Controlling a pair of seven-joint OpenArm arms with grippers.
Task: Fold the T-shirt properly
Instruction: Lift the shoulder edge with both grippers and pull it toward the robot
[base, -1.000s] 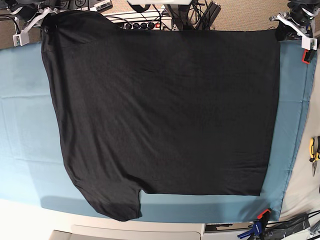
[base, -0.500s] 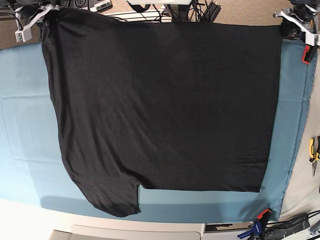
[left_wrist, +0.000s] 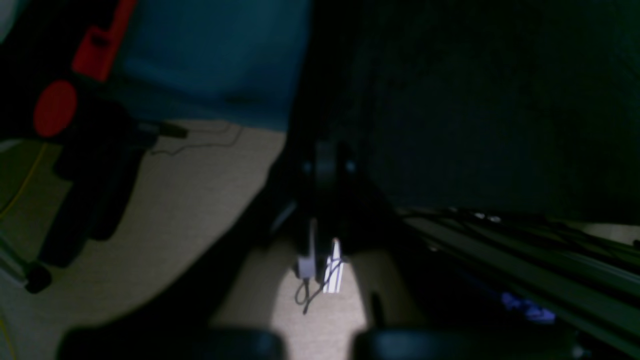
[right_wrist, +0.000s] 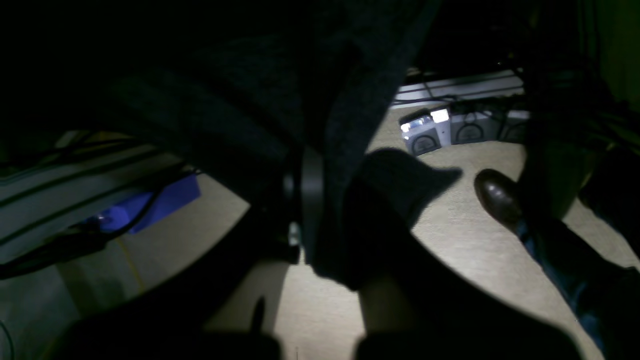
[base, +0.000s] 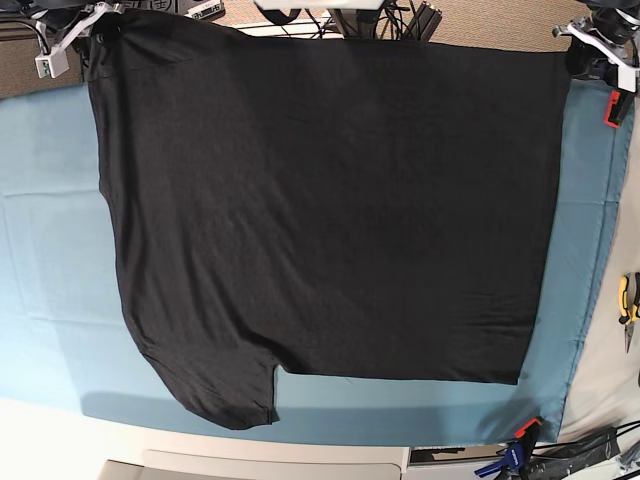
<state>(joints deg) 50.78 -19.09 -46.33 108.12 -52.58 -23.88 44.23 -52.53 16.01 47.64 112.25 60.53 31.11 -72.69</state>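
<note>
The black T-shirt lies plain side up, spread wide over the teal table cloth, with one sleeve near the front edge. My right gripper is shut on the shirt's far left corner. In the right wrist view the dark fingers pinch a hanging fold of the black cloth. My left gripper is shut on the far right corner. In the left wrist view it clamps the shirt's edge beyond the table's far edge.
A red clamp holds the table cloth at the far right, and shows in the left wrist view. Another clamp sits at the front right. Yellow-handled pliers lie at the right. A person's shoe and a power strip are on the floor.
Both grippers have moved toward the far edge, pulling the shirt's top edge with them. The whole shirt has slid slightly away from the front and looks more stretched.
</note>
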